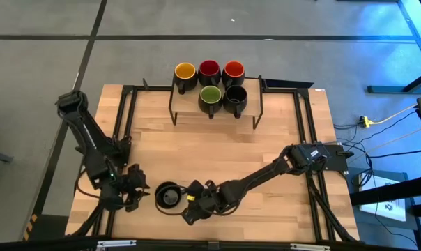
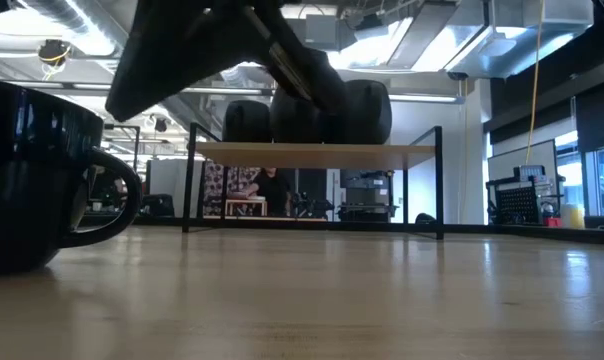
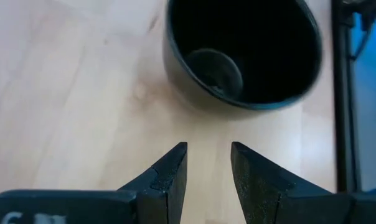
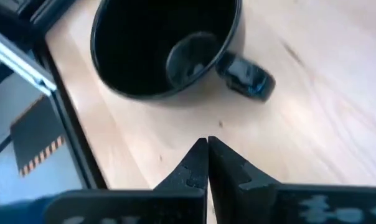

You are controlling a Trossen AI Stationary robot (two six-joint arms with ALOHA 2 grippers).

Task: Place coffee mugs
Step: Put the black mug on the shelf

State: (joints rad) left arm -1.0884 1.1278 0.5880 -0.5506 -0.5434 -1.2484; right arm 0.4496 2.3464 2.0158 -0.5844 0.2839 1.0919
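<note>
Black mug (image 1: 169,195) with a black inside is set between two grippers on the wooden surface (image 1: 217,153).
Left gripper (image 1: 135,189) jaws are held a little apart; right gripper (image 1: 191,203) jaws are pressed together.

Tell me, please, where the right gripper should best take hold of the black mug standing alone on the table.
Probably by the handle: the black mug stands upright, open side up, with its handle pointing toward the right gripper, which sits shut beside it. Opening and closing across the handle seems easier than spanning the wide rim.

A pale wooden table (image 1: 217,150) with smooth, lightly grained boards carries a glossy black glazed mug (image 4: 169,46) whose dark inside reflects light. A light wooden shelf (image 1: 217,110) on thin matt black metal legs holds more shiny black-outside mugs (image 1: 210,96).
</note>
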